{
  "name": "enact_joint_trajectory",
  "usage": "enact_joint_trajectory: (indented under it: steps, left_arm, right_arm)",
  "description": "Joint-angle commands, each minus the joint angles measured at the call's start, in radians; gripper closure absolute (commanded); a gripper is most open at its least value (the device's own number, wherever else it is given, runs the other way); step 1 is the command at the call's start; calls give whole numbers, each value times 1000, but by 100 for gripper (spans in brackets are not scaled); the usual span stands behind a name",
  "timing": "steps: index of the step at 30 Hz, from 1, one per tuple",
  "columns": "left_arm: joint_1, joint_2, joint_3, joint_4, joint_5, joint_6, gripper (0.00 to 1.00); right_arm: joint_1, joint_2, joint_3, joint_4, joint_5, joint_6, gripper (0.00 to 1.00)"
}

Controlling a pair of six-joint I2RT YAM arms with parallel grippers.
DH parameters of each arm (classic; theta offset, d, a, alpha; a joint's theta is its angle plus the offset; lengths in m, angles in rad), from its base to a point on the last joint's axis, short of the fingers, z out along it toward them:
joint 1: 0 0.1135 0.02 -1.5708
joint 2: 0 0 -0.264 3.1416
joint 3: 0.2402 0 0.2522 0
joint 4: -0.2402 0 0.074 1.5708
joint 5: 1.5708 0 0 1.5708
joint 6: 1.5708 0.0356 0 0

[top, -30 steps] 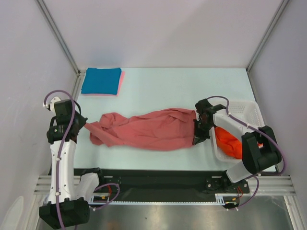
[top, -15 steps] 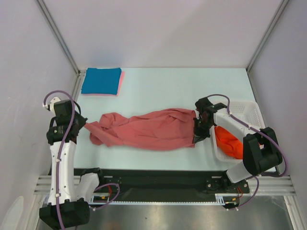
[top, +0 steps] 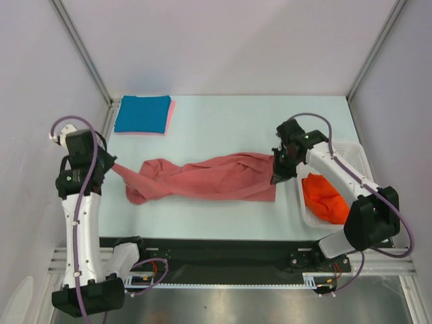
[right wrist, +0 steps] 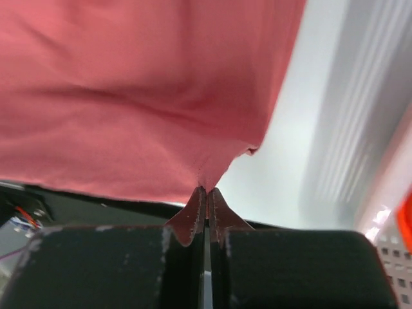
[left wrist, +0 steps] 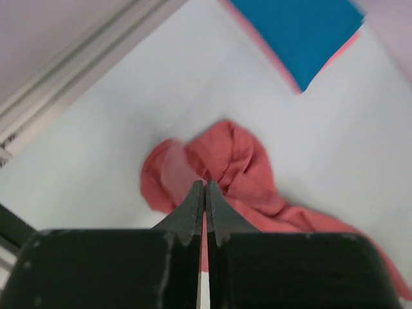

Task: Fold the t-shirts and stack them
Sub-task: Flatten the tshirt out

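Centrally, the dusty salmon-red t-shirt [top: 202,179] lies drawn out lengthwise across the table [top: 236,125], from near the left edge to just beside the white lattice basket [top: 352,154] at the right edge. The left gripper [top: 110,167], jaws closed, pinches a taut point of cloth pulled from the shirt's bunched, twisted left end. The right gripper [top: 276,177], jaws likewise closed, pinches the shirt's right hem, the cloth peaking at its fingertips. At the far left corner a folded teal-blue t-shirt [top: 142,113] rests flat on a folded light pink t-shirt [top: 171,116], whose margin shows along the right side. Crumpled orange-red t-shirts [top: 324,200] fill the basket's near end.
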Motion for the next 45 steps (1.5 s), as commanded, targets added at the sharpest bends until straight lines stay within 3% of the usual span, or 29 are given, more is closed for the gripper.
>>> enact_joint_trajectory:
  steps: [1,11,19,23,28,36,39,43,45]
  left_arm:
    - [-6,37,214,10,-61,35,100]
    - [-14,203,834,29,-7,21,100]
    - [-14,197,1164,175,103,70,100]
    - [-17,162,1282,230,145,76,100]
    - [-58,85,1330,276,143,96,100]
    - [-113,21,1333,404,76,110,100]
    - [-118,19,1232,467,57,102,100]
    - [-120,71,1048,517,57,78,100]
    - [-118,74,851,589,51,76,100]
  right_arm:
    - [3,-73,183,-73,65,-55,100]
    - [-7,-40,753,-119,163,-100,100]
    - [-1,-62,1171,-198,201,-108,100]
    - [7,-174,1132,-186,134,-79,100]
    - [8,-364,1056,-145,62,-55,100]
    - [6,-395,1111,-116,4,20,100]
    - [5,-379,1049,-62,0,41,100]
    - [5,-357,820,100,36,32,100]
    - [3,-319,675,234,78,21,100]
